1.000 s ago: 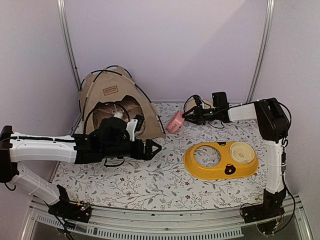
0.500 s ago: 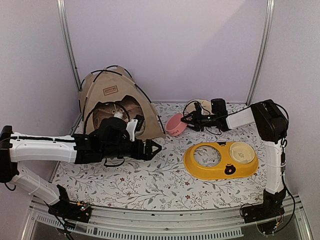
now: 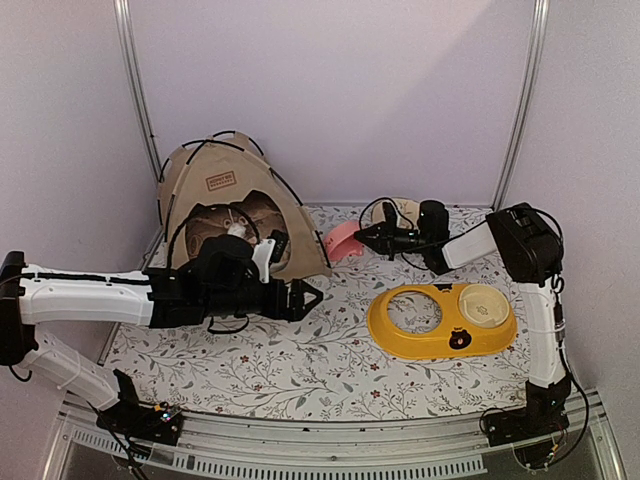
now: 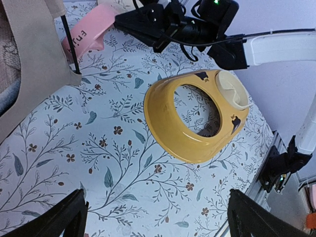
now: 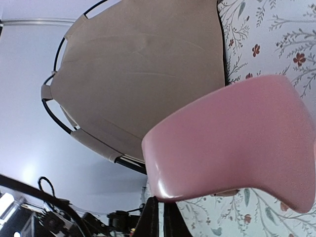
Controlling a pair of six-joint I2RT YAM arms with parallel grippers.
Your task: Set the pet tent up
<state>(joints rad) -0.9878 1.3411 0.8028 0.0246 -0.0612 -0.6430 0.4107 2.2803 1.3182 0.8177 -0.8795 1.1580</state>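
The pet tent (image 3: 225, 190) stands domed at the back left, tan with black poles and a brown label (image 3: 220, 181). Its fabric edge (image 4: 29, 54) fills the left of the left wrist view, and its side (image 5: 143, 69) fills the right wrist view. My left gripper (image 3: 310, 295) hovers just in front of the tent's opening, wide open over the mat (image 4: 158, 217) with nothing between its fingers. My right gripper (image 3: 362, 236) is right of the tent, shut on the rim of a pink bowl (image 3: 342, 238) that is tipped on edge (image 5: 237, 143).
A yellow double feeder (image 3: 385, 320) lies on the floral mat at the right, with a cream bowl (image 3: 482, 302) in its right hole and the left hole empty. Metal frame posts and purple walls close in the back and sides.
The right gripper has closed on the pink bowl's rim and pulled it slightly left and up. The left arm and the tent have not moved.
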